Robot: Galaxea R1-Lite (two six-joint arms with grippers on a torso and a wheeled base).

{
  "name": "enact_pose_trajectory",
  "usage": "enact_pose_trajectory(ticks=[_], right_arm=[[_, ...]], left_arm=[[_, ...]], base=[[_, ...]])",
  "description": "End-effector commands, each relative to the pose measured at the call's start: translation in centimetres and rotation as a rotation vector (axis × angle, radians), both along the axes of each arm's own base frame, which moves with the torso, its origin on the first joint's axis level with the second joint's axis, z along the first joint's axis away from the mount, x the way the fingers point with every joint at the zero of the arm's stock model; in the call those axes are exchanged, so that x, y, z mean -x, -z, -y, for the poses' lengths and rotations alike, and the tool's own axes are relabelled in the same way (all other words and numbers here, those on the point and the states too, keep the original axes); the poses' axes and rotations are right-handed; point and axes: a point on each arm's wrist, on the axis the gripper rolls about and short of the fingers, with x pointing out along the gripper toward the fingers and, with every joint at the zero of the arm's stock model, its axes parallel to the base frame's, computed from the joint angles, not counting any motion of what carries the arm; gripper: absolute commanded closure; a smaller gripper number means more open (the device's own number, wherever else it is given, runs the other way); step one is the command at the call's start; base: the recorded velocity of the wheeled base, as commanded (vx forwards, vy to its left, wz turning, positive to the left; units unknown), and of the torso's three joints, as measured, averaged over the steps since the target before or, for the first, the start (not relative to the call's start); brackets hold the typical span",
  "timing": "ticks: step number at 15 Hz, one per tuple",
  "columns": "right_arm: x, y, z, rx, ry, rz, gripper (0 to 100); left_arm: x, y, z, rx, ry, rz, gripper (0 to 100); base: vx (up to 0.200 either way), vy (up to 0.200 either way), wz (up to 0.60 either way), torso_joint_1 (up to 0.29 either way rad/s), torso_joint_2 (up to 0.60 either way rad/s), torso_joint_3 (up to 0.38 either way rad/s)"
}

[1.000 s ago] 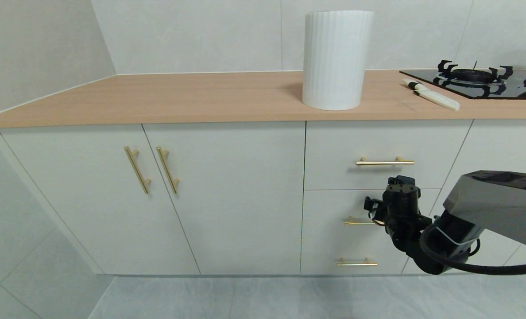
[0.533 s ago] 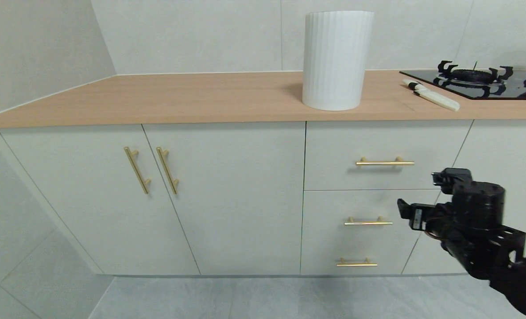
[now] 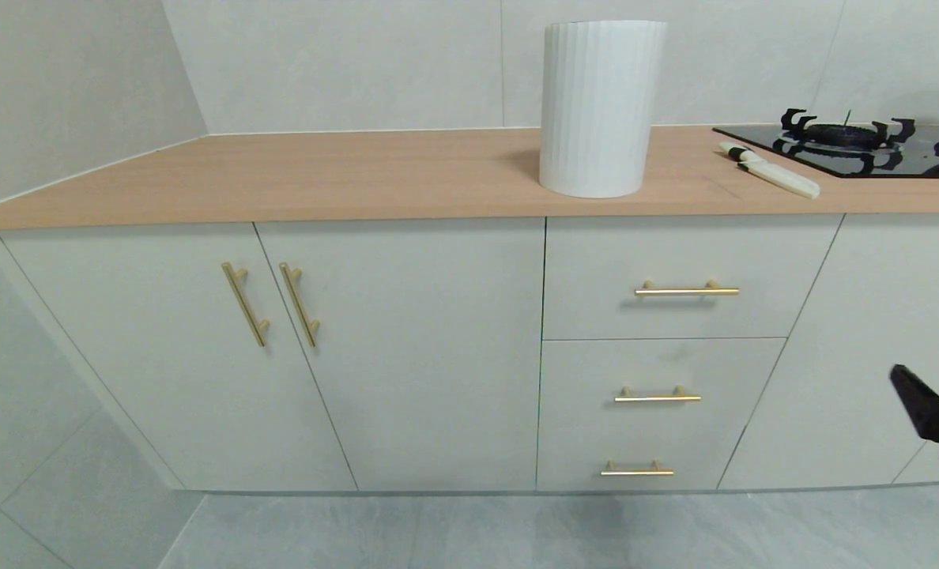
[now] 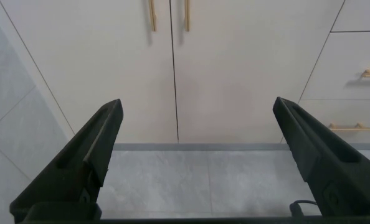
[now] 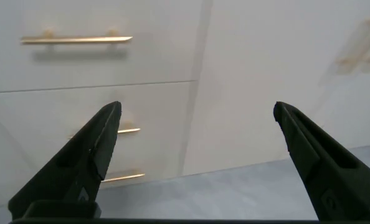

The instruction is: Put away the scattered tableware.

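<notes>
The right gripper (image 5: 196,111) hangs low in front of the cabinet with its two dark fingers (image 3: 916,401) spread wide and nothing between them; it sits off to the right of the drawer stack (image 3: 659,356) and points at the pale drawer fronts and the plain panel (image 3: 857,348) next to them, just above the grey floor (image 3: 469,529). The left gripper (image 4: 197,104) is likewise splayed wide and empty, low down, facing the seam of the double doors (image 4: 174,74), whose two upright brass handles (image 4: 152,15) show beyond its tips. All three drawers are closed, each with a horizontal brass handle; the top handle (image 3: 687,290) is the longest. Above the cabinet runs the wooden countertop (image 3: 319,174). The knife (image 3: 770,167), with a white blade and a dark band at its handle, lies flat on the countertop well above the right gripper, just beside the front left corner of the black hob (image 3: 857,150), its blade tip angled toward the counter's front edge. Whether it touches the hob's glass cannot be told. A tall white ribbed canister (image 3: 602,107) stands upright on the countertop to the left of the knife, apart from it and roughly over the left side of the drawer stack.
</notes>
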Motion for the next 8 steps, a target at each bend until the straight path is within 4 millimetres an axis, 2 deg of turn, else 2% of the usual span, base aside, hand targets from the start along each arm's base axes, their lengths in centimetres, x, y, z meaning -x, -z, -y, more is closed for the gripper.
enact_pose_trajectory(ticks=[1,4,8], right_arm=[[6.3,-1.0,2.8,0.016,0.131,0.158,0],[11.3,-0.9,3.7,0.059,0.216,0.243,0],[17.5,0.4,3.6,0.096,0.230,0.268,0]], left_arm=[[0.0,0.0,0.0,0.000,-0.001,0.000,0],[0.0,0.0,0.0,0.000,-0.001,0.000,0],[0.0,0.0,0.0,0.000,-0.001,0.000,0]], base=[[0.000,0.000,0.00,0.000,0.00,0.000],[0.000,0.000,0.00,0.000,0.00,0.000],[0.000,0.000,0.00,0.000,0.00,0.000]])
